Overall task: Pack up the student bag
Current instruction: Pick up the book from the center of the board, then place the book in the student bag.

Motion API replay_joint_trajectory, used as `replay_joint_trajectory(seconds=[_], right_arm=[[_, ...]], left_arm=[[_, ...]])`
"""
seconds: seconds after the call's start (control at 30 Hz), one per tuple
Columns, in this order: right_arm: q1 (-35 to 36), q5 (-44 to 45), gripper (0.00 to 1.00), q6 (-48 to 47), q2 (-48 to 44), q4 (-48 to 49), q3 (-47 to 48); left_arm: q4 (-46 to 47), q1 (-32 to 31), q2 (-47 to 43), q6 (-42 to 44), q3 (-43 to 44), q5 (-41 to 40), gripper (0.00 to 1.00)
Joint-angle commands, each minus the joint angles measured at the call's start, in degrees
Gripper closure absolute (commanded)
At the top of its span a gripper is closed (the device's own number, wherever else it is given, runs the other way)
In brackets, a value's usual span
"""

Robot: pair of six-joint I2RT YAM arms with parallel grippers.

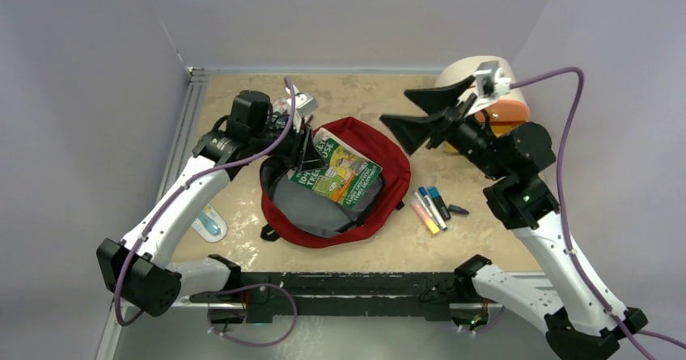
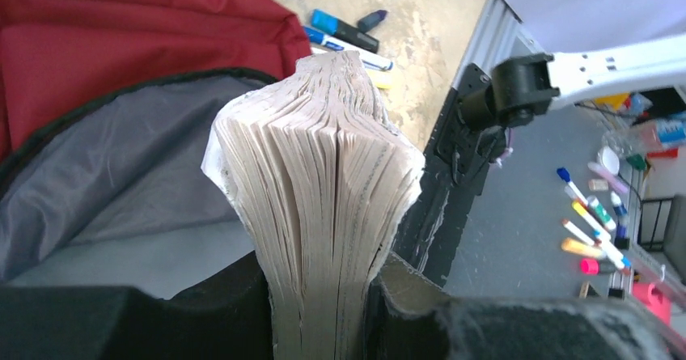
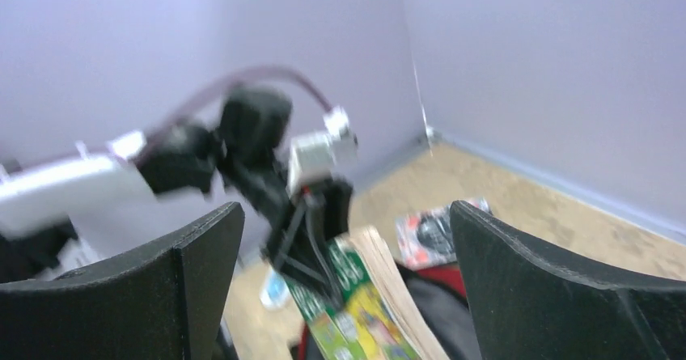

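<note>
The student bag (image 1: 387,151) lies unzipped in the middle of the table, its grey lining (image 2: 105,174) showing. A thick book with a green cover (image 1: 341,174) is held tilted in the air above the bag. My left gripper (image 1: 302,156) is shut on the book's far-left end. In the left wrist view the fanned page edges (image 2: 323,166) stand between its black fingers (image 2: 202,311). My right gripper (image 1: 414,116) hangs open in the air to the right of the bag with nothing between its fingers (image 3: 182,283). From it I see the green book (image 3: 364,315) below.
Several markers (image 1: 429,206) lie on the table right of the bag. A cream-and-orange drawer box (image 1: 497,93) stands at the back right behind my right arm. A red and black magazine (image 3: 433,230) lies at the back left. A small blue and white item (image 1: 210,222) sits at the front left.
</note>
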Motion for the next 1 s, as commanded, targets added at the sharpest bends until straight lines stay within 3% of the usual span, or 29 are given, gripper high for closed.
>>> replay_joint_trajectory(seconds=[0.0,0.13,0.3,0.8,0.97], right_arm=[[-0.1,14.0,0.01,18.8,2.6,12.7,3.3],[-0.1,27.8,0.01,25.8,8.0,7.7,16.2],[-0.1,32.6,0.01,32.2,13.4,-1.9,28.9],[-0.1,32.4,0.01,31.1,10.9,-3.0,27.2],[-0.1,33.8,0.01,30.2,13.7,-3.1,32.3]], left_arm=[[9.3,-0.3,-4.2,-10.5,-2.5,-6.8,1.00],[10.2,-0.3,-8.3,-20.2,-5.8,-14.9,1.00],[8.3,-0.3,-13.5,-28.1,-9.7,-20.5,1.00],[-6.4,-0.3,-13.0,-35.3,-7.0,-32.9,1.00],[-8.6,-0.4,-13.9,-37.3,-6.9,-35.0,1.00]])
